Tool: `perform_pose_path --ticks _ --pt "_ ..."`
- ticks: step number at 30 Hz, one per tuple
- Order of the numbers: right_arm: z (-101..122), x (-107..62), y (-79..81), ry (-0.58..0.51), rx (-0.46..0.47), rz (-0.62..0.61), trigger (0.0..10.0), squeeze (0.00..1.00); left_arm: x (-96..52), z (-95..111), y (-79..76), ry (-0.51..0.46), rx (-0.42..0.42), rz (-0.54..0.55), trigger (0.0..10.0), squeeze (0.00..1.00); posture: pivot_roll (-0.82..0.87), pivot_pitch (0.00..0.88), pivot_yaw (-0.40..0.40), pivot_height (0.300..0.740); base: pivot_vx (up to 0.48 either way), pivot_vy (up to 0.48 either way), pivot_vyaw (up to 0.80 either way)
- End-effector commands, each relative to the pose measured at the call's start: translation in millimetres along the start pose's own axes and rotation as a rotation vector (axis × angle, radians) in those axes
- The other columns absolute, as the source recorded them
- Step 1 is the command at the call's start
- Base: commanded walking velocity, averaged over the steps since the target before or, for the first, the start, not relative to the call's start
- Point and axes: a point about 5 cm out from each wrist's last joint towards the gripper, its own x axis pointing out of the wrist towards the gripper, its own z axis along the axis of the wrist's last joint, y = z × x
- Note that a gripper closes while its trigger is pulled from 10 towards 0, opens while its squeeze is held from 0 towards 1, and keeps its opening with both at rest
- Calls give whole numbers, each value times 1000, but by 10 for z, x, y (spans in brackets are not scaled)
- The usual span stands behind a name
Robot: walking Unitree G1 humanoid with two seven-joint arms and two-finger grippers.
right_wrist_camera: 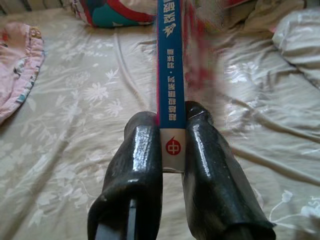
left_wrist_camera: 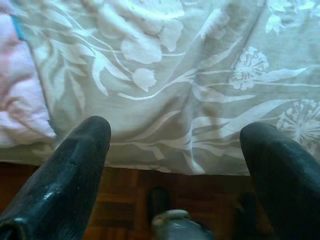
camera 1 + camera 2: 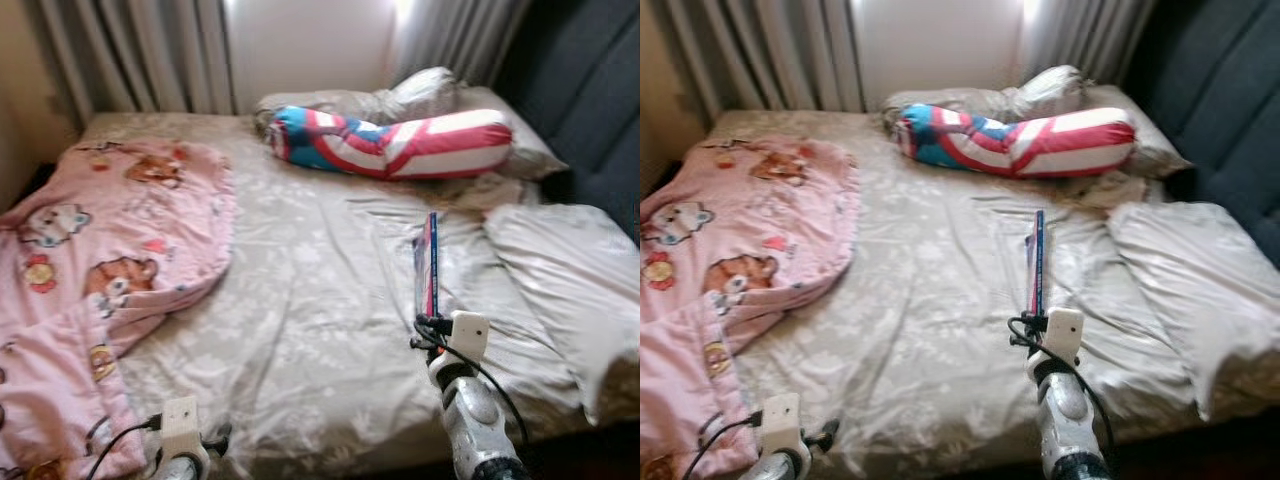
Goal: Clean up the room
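My right gripper (image 1: 172, 140) is shut on a thin book (image 1: 170, 65) with a blue spine and red cover, held edge-up above the bed; the book (image 3: 429, 265) rises in front of my right wrist over the grey floral sheet (image 3: 310, 300). A pink cartoon blanket (image 3: 95, 260) lies crumpled on the bed's left side. A red, white and blue bolster pillow (image 3: 400, 140) rests at the head. My left gripper (image 2: 175, 145) hangs open at the bed's near edge, nothing between its fingers (image 2: 75, 170), over the sheet's hem and the wooden floor.
A pale pillow (image 3: 570, 280) lies at the bed's right edge beside a dark padded headboard (image 3: 590, 100). A crumpled grey pillow (image 3: 400, 95) sits behind the bolster. Curtains (image 3: 150, 50) hang along the far wall. Dark wooden floor (image 2: 125, 200) lies below the bed edge.
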Motion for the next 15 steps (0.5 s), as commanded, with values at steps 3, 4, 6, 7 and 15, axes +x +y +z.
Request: perform_pose_path --ticks 3,4,6,7,15 --pt "76 22 -7 -35 -21 11 10000 0 -17 -83 -46 29 6 -9 10000 0 -26 19 -30 730 0 0 0" --pt "66 20 1 -30 -22 16 10000 0 -21 -92 -38 30 4 -7 10000 0 -27 9 -33 730 0 0 0" --pt "66 20 1 -30 -22 16 10000 0 -21 -92 -38 30 4 -7 10000 0 -27 9 -33 730 0 0 0" --pt "64 19 7 -29 -23 18 10000 0 -22 -95 -36 31 4 -7 10000 0 -27 9 -33 730 0 0 0" --pt "49 15 28 -27 -30 26 10000 0 -27 -112 -22 38 12 -10 10000 0 -34 0 -33 730 0 -312 0"
